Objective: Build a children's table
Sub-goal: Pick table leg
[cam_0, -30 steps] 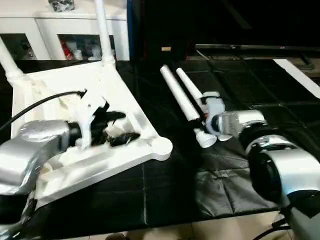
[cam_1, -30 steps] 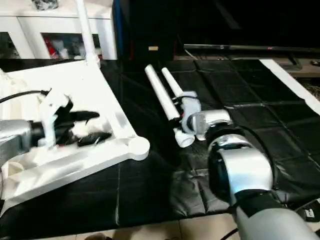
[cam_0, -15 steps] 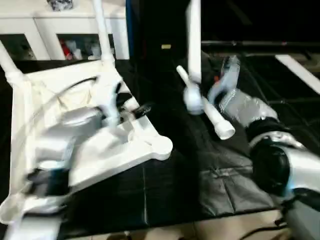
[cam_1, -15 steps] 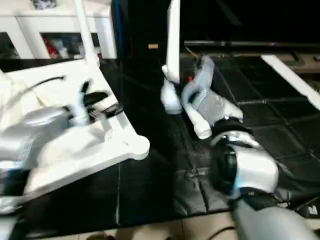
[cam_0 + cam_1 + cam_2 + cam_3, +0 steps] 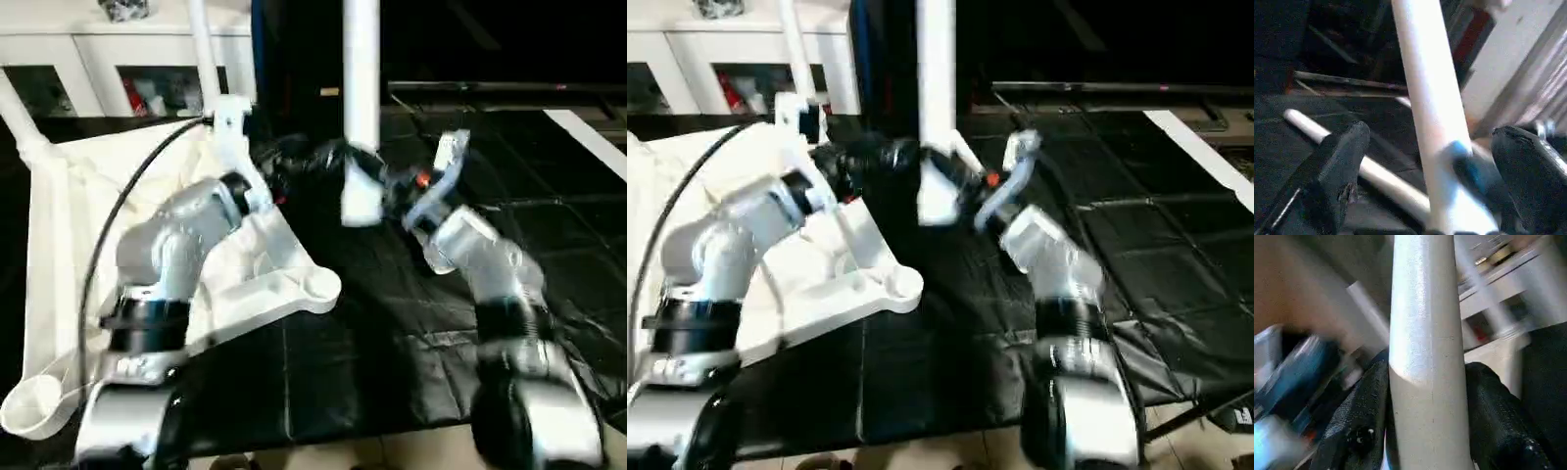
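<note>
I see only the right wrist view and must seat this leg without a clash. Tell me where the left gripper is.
Observer: The left gripper is open, with its fingertips just short of the upright leg that the right gripper holds.
Operator: Give me the nearest empty socket.
Observer: The near corner socket of the upturned table top is empty. The leg's lower end is off to its side, over the black mat, not above the socket.
Operator: Report any other open socket.
Observer: The socket at the top's near left corner is empty too.
</note>
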Available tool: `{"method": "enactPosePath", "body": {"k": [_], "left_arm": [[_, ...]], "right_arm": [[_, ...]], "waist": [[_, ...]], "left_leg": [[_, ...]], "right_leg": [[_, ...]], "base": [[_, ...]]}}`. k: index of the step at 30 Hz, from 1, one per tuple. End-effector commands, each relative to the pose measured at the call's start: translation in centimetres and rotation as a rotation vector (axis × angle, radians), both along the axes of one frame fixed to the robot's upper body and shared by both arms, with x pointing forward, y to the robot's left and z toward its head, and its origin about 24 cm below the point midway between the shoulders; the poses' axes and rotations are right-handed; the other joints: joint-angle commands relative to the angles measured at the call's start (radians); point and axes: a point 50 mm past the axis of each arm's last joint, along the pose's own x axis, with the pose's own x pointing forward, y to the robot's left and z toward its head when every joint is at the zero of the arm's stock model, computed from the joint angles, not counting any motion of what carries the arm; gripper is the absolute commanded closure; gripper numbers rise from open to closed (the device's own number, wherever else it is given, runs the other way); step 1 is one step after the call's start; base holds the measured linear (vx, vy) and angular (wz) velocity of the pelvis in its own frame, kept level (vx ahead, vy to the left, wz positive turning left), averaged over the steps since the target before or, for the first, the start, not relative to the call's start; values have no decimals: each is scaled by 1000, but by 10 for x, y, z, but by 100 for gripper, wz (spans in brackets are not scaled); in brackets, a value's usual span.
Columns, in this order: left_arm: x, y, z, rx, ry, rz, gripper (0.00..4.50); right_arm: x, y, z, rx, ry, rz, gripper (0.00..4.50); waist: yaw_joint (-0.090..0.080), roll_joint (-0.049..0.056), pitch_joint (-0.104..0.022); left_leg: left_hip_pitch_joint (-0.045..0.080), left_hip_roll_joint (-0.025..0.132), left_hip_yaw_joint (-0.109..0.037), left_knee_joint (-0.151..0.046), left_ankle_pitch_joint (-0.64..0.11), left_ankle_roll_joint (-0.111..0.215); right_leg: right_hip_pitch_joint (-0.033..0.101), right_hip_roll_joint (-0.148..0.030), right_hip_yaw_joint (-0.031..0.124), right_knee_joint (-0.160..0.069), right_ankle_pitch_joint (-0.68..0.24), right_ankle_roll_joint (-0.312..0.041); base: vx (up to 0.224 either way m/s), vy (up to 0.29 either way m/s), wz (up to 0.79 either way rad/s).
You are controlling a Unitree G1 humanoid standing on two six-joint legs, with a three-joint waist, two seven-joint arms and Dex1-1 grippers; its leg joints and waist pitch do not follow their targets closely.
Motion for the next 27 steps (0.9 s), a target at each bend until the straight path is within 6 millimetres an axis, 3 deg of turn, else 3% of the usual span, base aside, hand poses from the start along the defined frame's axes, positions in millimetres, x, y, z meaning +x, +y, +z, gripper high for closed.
{"method": "enactPosePath", "body": {"k": [1,7,11,13,14,17,22,23,27], "left_arm": [[-1,-3,5,-63,16,-44,0],[-6,-6,9,-126,29,-109,0],[-10,-8,12,-166,37,-154,0],[-11,-8,12,-168,36,-159,0],[-11,-9,12,-164,35,-162,0],[-14,-9,13,-164,22,-182,0],[-9,-8,15,-172,47,-129,48],[-8,-8,15,-171,51,-122,74],[-5,-9,14,-157,82,-73,86]], "right_arm": [[-10,3,10,3,-53,73,264],[-29,6,10,-6,-65,160,264],[-41,8,5,-23,-40,217,264],[-43,7,5,-24,-44,218,264],[-43,7,5,-25,-50,204,264],[-45,8,5,-34,-47,198,264],[-49,9,5,-77,-73,198,264],[-47,8,6,-82,-79,184,264],[-41,8,7,-101,-96,111,264]], "waist": [[7,-4,-85],[10,-4,-82],[14,-5,-81],[13,-5,-82],[15,1,-83],[12,0,-82],[11,2,-82],[11,5,-81],[10,7,-81]], "left_leg": [[9,15,-1,-59,-127,22],[8,14,-3,-63,-150,8],[8,15,-4,-64,-146,-1],[8,15,-5,-64,-151,0],[9,16,-6,-65,-150,-2],[7,16,-6,-66,-152,-7],[8,15,-6,-66,-159,-11],[8,15,-7,-66,-166,-15],[9,15,-7,-66,-171,-20]], "right_leg": [[67,-73,46,-84,-221,-151],[62,-72,45,-94,-302,-107],[63,-74,46,-95,-309,-92],[61,-73,45,-96,-306,-98],[62,-75,44,-95,-303,-100],[62,-73,45,-95,-288,-97],[63,-72,44,-96,-284,-95],[63,-72,44,-96,-292,-92],[61,-72,45,-99,-310,-85]], "base": [[0,0,0],[0,0,0],[0,0,0],[0,0,0],[0,0,0],[0,0,0],[0,0,0],[0,0,0],[0,0,0]]}}
